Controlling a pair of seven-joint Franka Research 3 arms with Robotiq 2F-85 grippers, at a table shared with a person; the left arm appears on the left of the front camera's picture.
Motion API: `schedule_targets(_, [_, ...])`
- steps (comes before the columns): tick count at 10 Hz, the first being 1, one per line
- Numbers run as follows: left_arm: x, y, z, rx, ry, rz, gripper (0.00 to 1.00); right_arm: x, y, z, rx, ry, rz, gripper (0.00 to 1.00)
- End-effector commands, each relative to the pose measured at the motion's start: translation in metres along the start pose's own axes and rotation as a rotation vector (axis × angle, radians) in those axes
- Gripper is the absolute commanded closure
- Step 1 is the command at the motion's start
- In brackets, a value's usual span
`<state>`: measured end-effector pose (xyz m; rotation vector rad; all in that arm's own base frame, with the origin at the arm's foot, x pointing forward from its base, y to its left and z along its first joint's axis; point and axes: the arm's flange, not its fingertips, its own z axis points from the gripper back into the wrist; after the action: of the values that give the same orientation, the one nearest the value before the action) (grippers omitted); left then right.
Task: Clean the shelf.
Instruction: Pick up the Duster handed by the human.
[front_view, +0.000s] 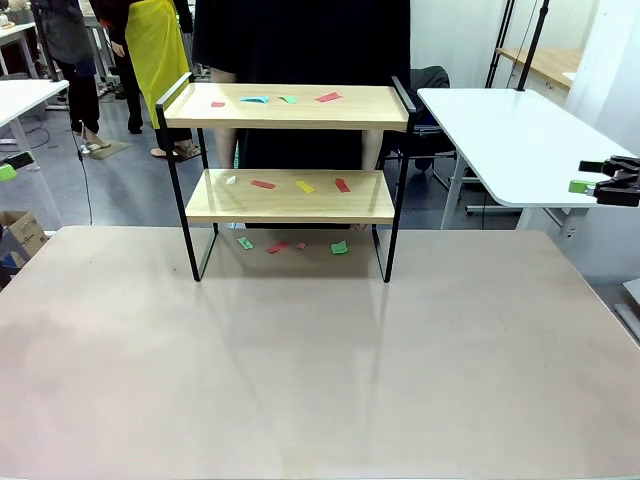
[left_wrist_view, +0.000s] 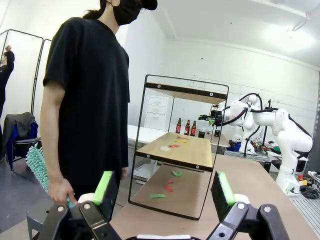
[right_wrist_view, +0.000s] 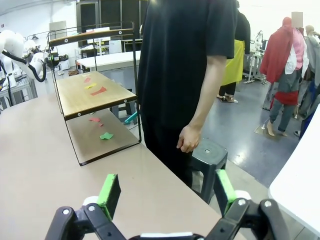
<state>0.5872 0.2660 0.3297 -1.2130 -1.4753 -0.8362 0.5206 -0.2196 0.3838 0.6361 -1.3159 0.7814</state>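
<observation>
Front view: spotting the shelf (front_view: 370, 108) at the counter's (front_view: 320, 350) far edge, paper scraps (front_view: 263, 184) on both boards, left pincer (left_wrist_view: 164, 187) and right pincer (right_wrist_view: 167, 192) spread empty out wide, likely clearing room for the duster (left_wrist_view: 36, 167).

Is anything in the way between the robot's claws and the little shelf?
No, nothing visible. The left gripper and the right gripper are both open, off to the sides, and just tabletop lies between them and the shelf. The person stands behind it.
</observation>
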Motion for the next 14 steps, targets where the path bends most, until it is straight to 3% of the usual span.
schedule_targets(1, [0.0033,-0.0004,-0.0011,-0.003,0.0,-0.005,0.0,0.0032,0.0011,-0.0022,-0.004,0.009,-0.009,0.0])
schedule_targets(14, [0.0033,-0.0004,-0.0011,-0.003,0.0,-0.005,0.0,0.0032,0.0011,-0.0022,-0.004,0.009,-0.009,0.0])
